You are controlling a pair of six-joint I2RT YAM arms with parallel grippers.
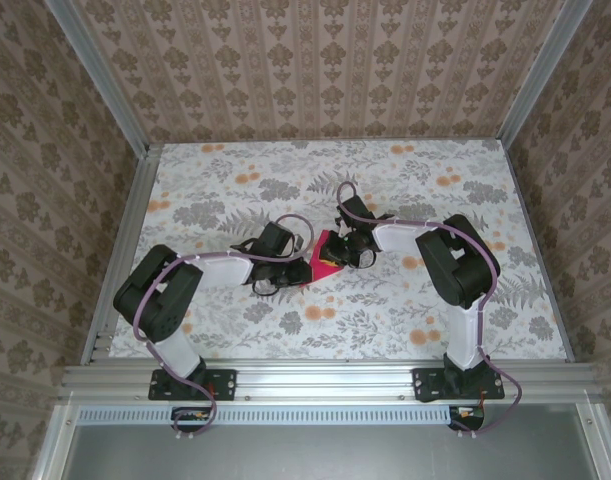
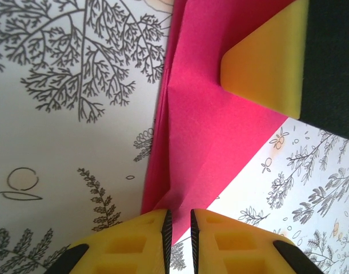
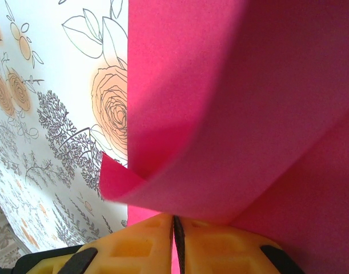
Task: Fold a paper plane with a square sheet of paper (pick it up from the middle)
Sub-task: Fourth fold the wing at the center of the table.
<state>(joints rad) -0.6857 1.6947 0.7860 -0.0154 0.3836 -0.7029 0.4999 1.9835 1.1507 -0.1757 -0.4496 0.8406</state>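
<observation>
Here, the left gripper (image 2: pixel 179 221) sits at the bottom edge of its wrist view. Its yellow fingers (image 2: pixel 134 242) are drawn in to a narrow slit, and the lower tip of the pink paper (image 2: pixel 203 142) runs down into that slit, but the corner is not yet pinched. From there the paper rises toward the top of the frame as a creased, folded band with doubled edges along its left side.

In the upper right of the same view, one yellow finger of the other arm rests on the paper. The right gripper (image 3: pixel 176 227), at the bottom of its own wrist view, is nearly closed on a fold of the same paper. The fold fans upward and fills the right half of the frame, with one small corner curling out to the left.

Seen from above, the two grippers meet nose to nose at the centre of the frame, with the paper a small pink wedge between them. It lies just above the floral table (image 1: pixel 385 320) — grey leaves, orange blooms — with patterned walls (image 1: pixel 315 70) around it.
</observation>
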